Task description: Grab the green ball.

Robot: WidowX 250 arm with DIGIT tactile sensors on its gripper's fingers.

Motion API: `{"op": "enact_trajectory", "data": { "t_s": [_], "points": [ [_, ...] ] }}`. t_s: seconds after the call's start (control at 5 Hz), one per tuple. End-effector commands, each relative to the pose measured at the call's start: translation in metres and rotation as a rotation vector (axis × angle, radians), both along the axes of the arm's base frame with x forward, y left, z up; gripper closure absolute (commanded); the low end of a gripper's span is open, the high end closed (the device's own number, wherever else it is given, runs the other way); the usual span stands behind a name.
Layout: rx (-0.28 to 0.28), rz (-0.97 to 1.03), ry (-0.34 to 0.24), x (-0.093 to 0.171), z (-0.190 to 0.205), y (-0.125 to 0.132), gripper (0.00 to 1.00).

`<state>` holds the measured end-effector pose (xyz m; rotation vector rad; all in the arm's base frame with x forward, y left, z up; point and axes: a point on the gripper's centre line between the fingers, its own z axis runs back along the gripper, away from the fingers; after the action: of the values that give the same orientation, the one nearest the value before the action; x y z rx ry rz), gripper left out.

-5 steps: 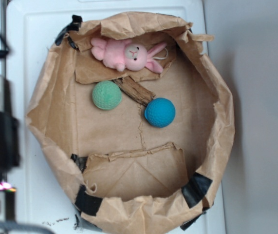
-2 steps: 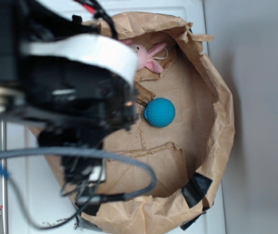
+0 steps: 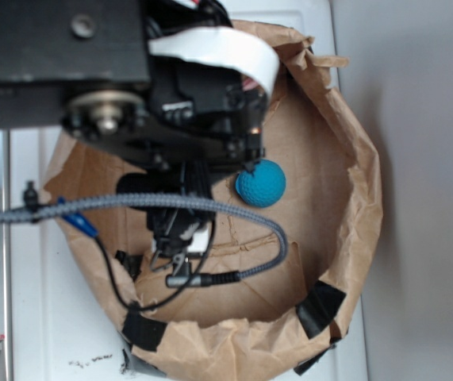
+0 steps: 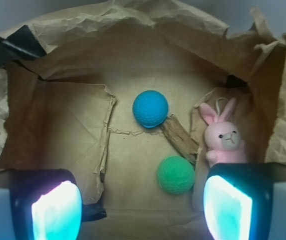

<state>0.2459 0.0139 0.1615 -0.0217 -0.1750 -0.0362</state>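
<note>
The approach was under way: the pincer (image 4: 141, 210) hung wide open and empty above the paper bag (image 4: 132, 35), not yet down on anything. The green ball (image 4: 176, 174) lay nearer its right-hand finger, beside the wood piece (image 4: 180, 139), below the blue ball (image 4: 150, 108). The next move likely called for shifting toward that side, then descending. No writing was legible.

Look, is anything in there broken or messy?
Yes. The paper bag holding the toys is crumpled and torn along its floor flap, patched with black tape. The green ball, blue ball and pink bunny look fine.
</note>
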Motion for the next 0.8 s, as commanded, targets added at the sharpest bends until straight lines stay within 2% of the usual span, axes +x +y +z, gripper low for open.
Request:
{"op": "enact_trajectory", "data": {
  "t_s": [0.0,0.2,0.4,0.6],
  "points": [
    [0.003,0.023,-0.032,0.002,0.009,0.005,0.0],
    [0.003,0.023,-0.032,0.002,0.009,0.005,0.0],
    [0.046,0.049,-0.053,0.007,-0.018,0.017,0.0],
    [0.049,0.044,-0.002,0.024,-0.041,0.032,0.0]
  ]
}}
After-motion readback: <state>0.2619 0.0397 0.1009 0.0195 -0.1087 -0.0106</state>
